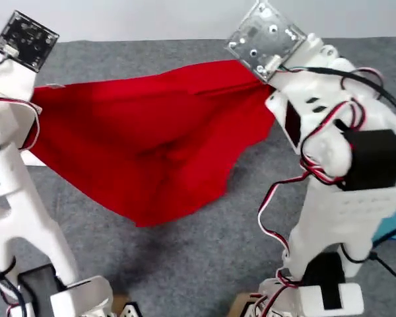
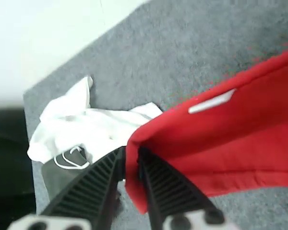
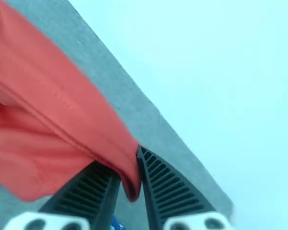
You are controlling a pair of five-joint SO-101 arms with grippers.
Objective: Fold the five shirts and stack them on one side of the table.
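Holding what, those two grippers?

Both hold the red shirt [image 1: 152, 142]. The left gripper [image 2: 131, 160] pinches a folded corner between its black ribbed fingers. The right gripper [image 3: 127, 170] is clamped on a thick hem.

What is the shirt like?

Soft and smooth, with big folds. From above, its held edge is the long way, pulled tight from 9 o'clock to 2 o'clock. The loose part sags to a point at 6 o'clock, over the fuzzy grey table [image 1: 251, 218].

Anything else?

A crumpled white shirt [image 2: 86, 127] lies near the left gripper.
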